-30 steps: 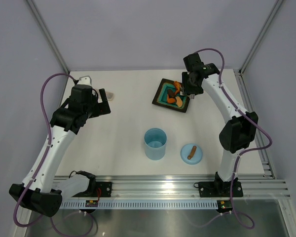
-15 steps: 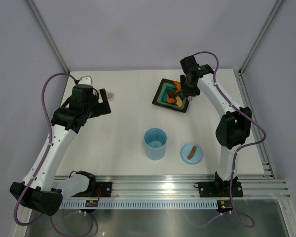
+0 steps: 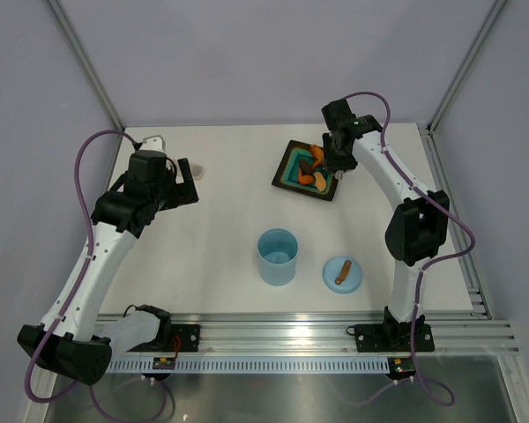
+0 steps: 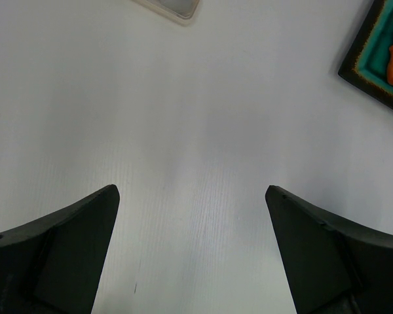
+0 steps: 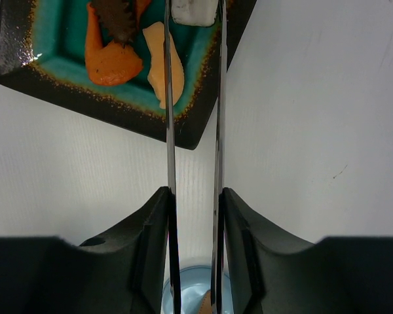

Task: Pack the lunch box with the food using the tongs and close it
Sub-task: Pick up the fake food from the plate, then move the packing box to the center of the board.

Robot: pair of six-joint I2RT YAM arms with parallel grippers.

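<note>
Silvery tongs (image 5: 169,131) are sitting clamped in the right tool (image 5: 193,196), its fingers pressing both flat arms inward from either side. The tong arms are reaching out over one corner of the square teal plate (image 5: 111,112) toward the back of the tabletop (image 3: 220,220). A whitish piece (image 5: 193,12) is showing between the tong tips at the frame edge; I cannot tell whether they are gripping it. The food (image 5: 111,62), orange and brown pieces, is lying bunched together on the plate just beside the tongs. The lunch box (image 3: 277,257) is standing upright and uncovered near the middle, well apart from the plate. Its lid (image 3: 351,264) is lying flat just to its right, brown bar facing up. The left tool (image 4: 191,190) is hovering over bare tabletop at far left, fingers spread wide apart, holding nothing.
</note>
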